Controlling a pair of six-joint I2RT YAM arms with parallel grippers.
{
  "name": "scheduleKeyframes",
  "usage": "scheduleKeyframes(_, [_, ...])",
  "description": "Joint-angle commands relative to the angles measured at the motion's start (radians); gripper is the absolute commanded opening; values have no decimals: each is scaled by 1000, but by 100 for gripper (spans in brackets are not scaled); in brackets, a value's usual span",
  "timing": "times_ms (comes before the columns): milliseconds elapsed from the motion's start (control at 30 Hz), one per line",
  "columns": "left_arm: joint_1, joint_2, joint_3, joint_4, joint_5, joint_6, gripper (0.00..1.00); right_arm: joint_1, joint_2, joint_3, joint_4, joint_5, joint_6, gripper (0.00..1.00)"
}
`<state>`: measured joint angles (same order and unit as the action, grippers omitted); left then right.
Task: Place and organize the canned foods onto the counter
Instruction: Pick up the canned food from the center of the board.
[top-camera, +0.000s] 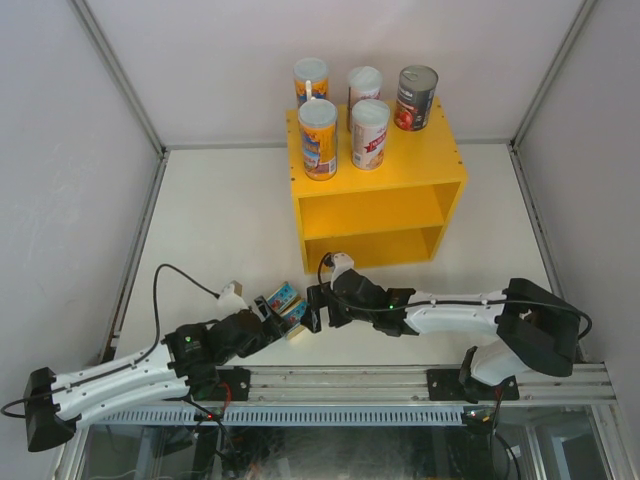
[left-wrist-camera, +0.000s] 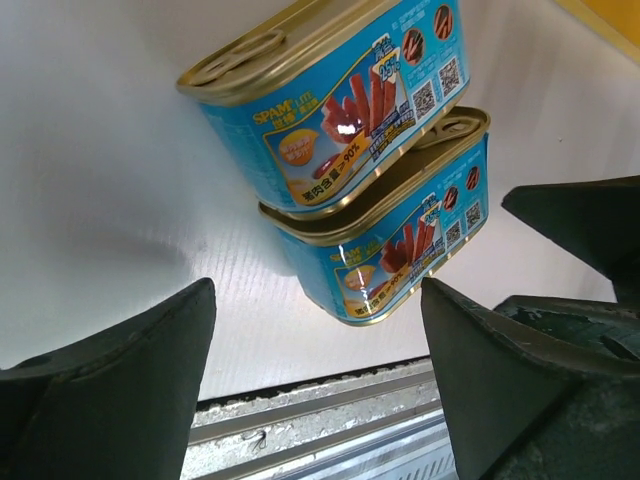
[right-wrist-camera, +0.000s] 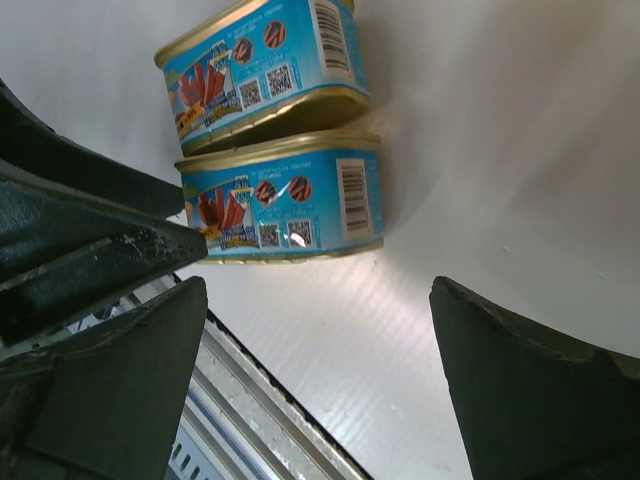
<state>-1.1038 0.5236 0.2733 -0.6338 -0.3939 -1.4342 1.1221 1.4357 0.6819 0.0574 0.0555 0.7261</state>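
Two blue tins touch between the open left pincer and open right pincer.

**A robotics lab test cell**

Plain white panels close the scene at the back and on both sides. They are held in bare metal struts that slant in from the upper corners of the top view. The floor of the cell is a plain white table. An aluminium rail runs along the bottom edge. Two robot arms are bolted there, the left arm at lower left and the right arm at lower right. A black cable loops loose over the table at lower left. The only furniture is a bright yellow box at upper centre, with canned foods standing on top.
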Motion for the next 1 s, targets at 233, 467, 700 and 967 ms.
scheduleKeyframes(233, [-2, 9, -82, 111, -22, 12, 83, -3, 108, 8, 236, 26, 67, 91])
scheduleKeyframes(467, [-2, -19, -117, 137, -2, 1, 80, -4, 176, 8, 304, 19, 106, 91])
scheduleKeyframes(700, [-2, -58, -158, 137, 57, 5, 76, -2, 207, 9, 340, 20, 113, 91])
scheduleKeyframes(967, [-2, -63, -163, 130, 83, 28, 74, 8, 249, 8, 371, -8, 121, 89])
